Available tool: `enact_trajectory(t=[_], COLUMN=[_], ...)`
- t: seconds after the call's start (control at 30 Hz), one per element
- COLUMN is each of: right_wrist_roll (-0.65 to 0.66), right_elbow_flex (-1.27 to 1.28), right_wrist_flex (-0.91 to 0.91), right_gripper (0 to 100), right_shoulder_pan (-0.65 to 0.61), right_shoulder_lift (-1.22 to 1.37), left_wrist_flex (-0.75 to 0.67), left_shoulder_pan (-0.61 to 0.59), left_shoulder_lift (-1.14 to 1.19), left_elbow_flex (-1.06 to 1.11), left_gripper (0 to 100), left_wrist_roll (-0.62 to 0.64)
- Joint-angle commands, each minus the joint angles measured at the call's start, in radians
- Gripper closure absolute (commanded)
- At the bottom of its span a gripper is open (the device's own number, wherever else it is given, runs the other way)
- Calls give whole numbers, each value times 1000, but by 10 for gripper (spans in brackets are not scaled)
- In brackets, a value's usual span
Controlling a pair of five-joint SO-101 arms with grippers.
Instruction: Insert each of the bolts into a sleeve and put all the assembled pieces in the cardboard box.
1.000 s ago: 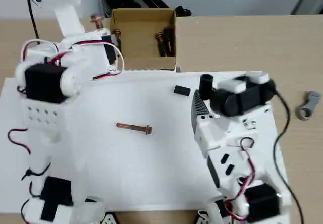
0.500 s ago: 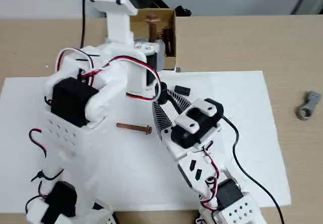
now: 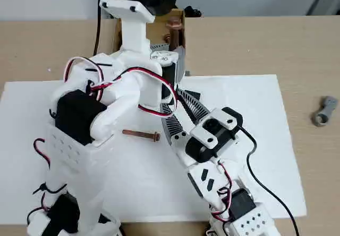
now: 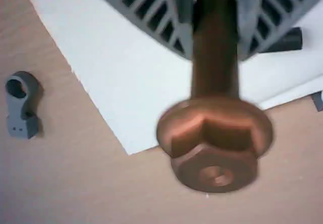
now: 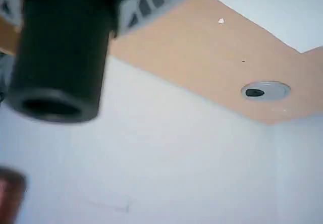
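Your left gripper (image 4: 214, 12) clamps a bolt (image 4: 216, 138); whether the right gripper (image 3: 175, 111) holds the sleeve (image 5: 58, 57) is unclear. An arm (image 3: 130, 39) half-hides the cardboard box (image 3: 179, 17) at the table's (image 3: 255, 44) twelve o'clock.

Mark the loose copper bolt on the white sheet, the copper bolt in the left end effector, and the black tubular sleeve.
loose copper bolt (image 3: 141, 134), high view, middle of shank
held copper bolt (image 4: 214, 57), left wrist view, middle of shank
black tubular sleeve (image 5: 60, 47), right wrist view, outer wall
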Motion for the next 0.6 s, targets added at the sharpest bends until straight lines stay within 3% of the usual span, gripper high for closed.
enact_trajectory(t=[0.0,0.33,0.57], right_wrist_roll=[2,-110,-129], right_elbow_flex=[-14,-14,-14], right_wrist_flex=[-21,48,58], right_gripper=[995,995,995], right_shoulder_pan=[-7,7,28], right_shoulder_lift=[-19,-12,-10], left_wrist_flex=[-57,-100,-149], left_shoulder_pan=[9,-6,-15], left_shoulder_lift=[-48,-51,-175], left_elbow_flex=[45,110,176], left_gripper=[995,995,995], left_wrist_roll=[9,17,11])
